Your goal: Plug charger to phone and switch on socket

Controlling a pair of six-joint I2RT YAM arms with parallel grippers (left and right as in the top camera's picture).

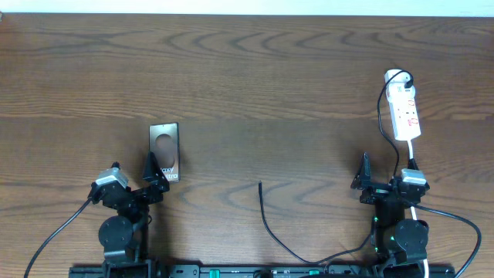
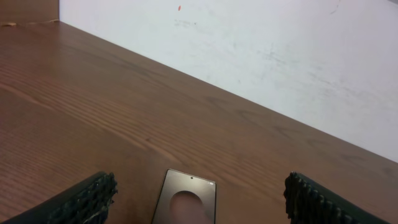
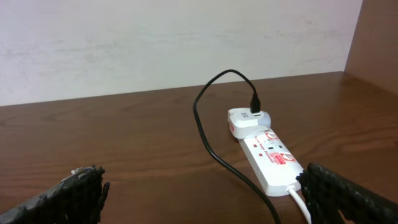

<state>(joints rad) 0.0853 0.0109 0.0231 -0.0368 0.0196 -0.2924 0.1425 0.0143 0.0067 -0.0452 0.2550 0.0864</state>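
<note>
Left gripper [image 1: 154,181] is seen well above the table [image 1: 247,77], close to the near edge and left of the middle. Its jaws are spread wide and nothing is held between them. Just beyond it the phone [image 1: 164,150] is laid flat, a dark glossy slab with its lettered end turned toward the near edge. In the left wrist view the phone is framed between the two ribbed fingers [image 2: 93,198], and no contact with it can be made out. From overhead one finger is seen crossing the phone's near left corner; it is held above the phone, not touching.

Toward the right edge the right gripper [image 1: 364,179] is likewise held wide apart and empty, near the near edge. Beyond it, well apart, the socket [image 1: 405,112] is laid lengthwise toward the far right corner, with red marks on its top. A white adapter [image 3: 249,119] is seated in its far end, with a black lead plugged into it. That lead is looped past the socket's left side and is lost behind the right arm. A white cord [image 3: 298,200] is led from the socket's near end.

The charger [image 1: 265,219] is laid loose near the middle of the near edge, its free tip pointed toward the far edge, well apart from the phone.
</note>
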